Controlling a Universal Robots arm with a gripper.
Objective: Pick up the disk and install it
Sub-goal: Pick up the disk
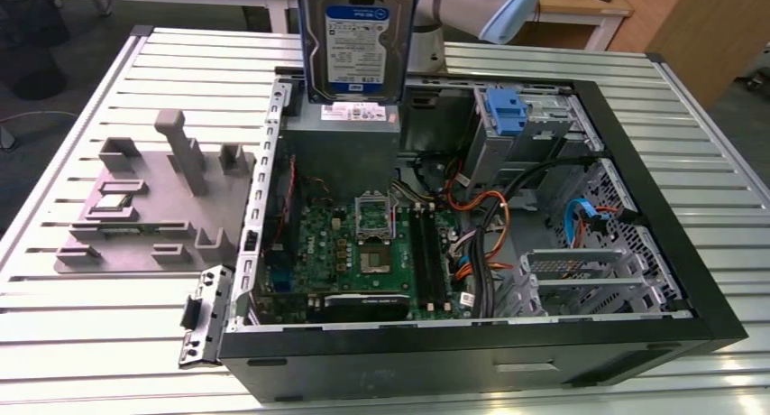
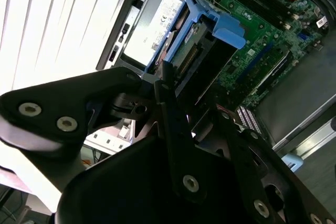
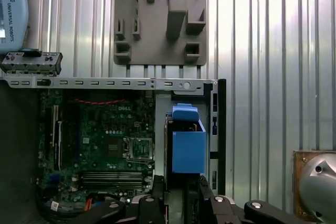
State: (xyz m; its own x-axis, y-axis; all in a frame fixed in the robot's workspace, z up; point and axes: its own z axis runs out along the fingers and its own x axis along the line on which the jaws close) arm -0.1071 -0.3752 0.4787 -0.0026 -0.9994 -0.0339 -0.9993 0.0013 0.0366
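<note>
On the exterior view's left, a grey moulded fixture [image 1: 151, 203] is lying on the slatted counter [image 1: 96, 325]. Beside it, the open computer case [image 1: 481, 370] is sitting with its motherboard [image 1: 361, 253] exposed. The disk [image 1: 352, 45] is hanging upright above the case's far edge, label showing. In the second wrist view, the end effector [image 2: 191, 90] is pinching the disk. Farther right, a blue bracket [image 1: 508, 113] is standing inside the case.
</note>
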